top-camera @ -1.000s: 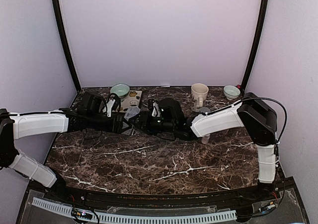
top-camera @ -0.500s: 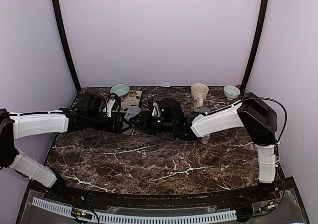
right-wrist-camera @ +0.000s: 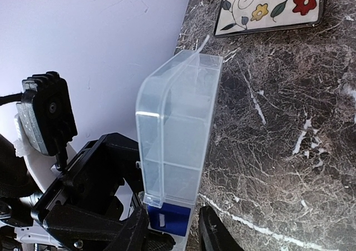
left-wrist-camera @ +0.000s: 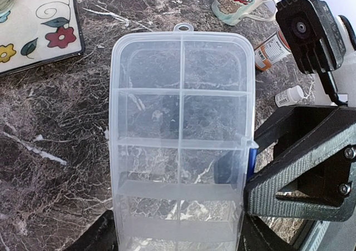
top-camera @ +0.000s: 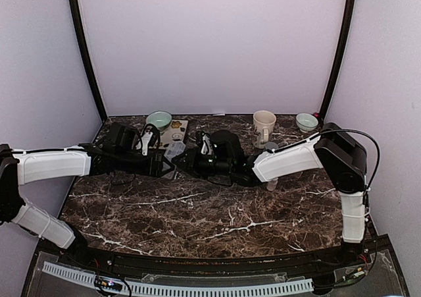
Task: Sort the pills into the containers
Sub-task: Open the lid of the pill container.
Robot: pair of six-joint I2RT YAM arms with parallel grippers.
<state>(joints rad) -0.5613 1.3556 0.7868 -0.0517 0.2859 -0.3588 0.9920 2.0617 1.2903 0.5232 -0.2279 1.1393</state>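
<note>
Everything sits on a dark marble table (left-wrist-camera: pixel 50 123) with white veins. Ahead-left of the left gripper (left-wrist-camera: pixel 179 206) is a square floral plate (left-wrist-camera: pixel 39 23) with a pale green bowl (top-camera: pixel 158 119) at its far corner. Ahead-right is a mug (left-wrist-camera: pixel 236 3) with a red coral print. Closer in on that side are an orange bottle (left-wrist-camera: pixel 270 49) and a small white bottle (left-wrist-camera: pixel 289 96). Way off right there's another little bowl (top-camera: pixel 306 121).

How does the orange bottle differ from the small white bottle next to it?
Size: the orange bottle is larger than the small white bottle. Colour: the orange bottle has an orange body and white label; the small white bottle is mostly white. Place: the orange bottle sits nearer the mug than the small white bottle. Both are on the marble table beside the pill organizer.
</note>
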